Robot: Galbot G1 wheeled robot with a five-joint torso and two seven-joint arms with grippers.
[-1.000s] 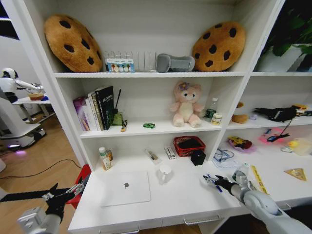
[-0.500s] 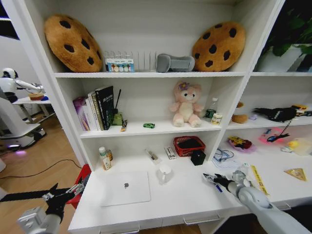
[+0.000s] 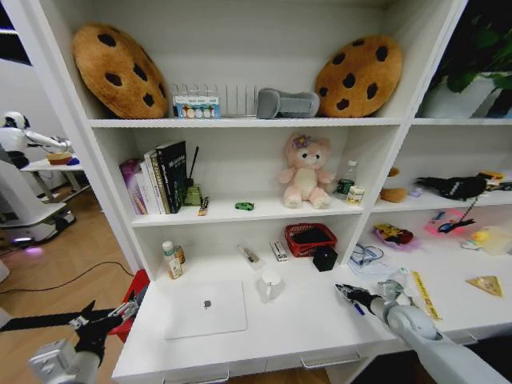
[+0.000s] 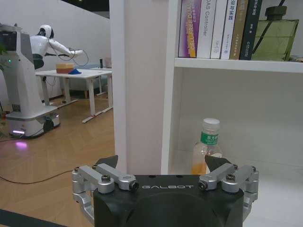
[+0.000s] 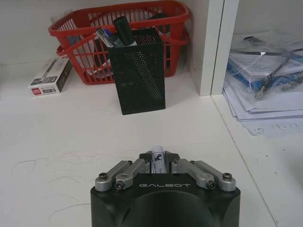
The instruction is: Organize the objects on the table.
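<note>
Head view: my right pincer [image 3: 346, 290], lower right, hovers over the desk [image 3: 304, 320]; the laptop [image 3: 206, 308] lies lower centre, unsorted.

Left wrist view: my left pincer [image 4: 163, 166] stands apart, parked (beside the desk).

Right wrist view: my right pincer [image 5: 161, 163] is clamped on a pen [image 5: 156, 155], the black pen holder [image 5: 138, 71] ahead: 1 pen underway, I judge.

The right arm reaches in from five o'clock of the head view, its gripper [image 3: 346, 291] low over the counter [image 3: 304, 320] with the jaws closed on a pen [image 5: 156, 156]. The left arm waits at seven o'clock, off the counter's edge, its gripper [image 3: 100, 318] spread wide.
</note>
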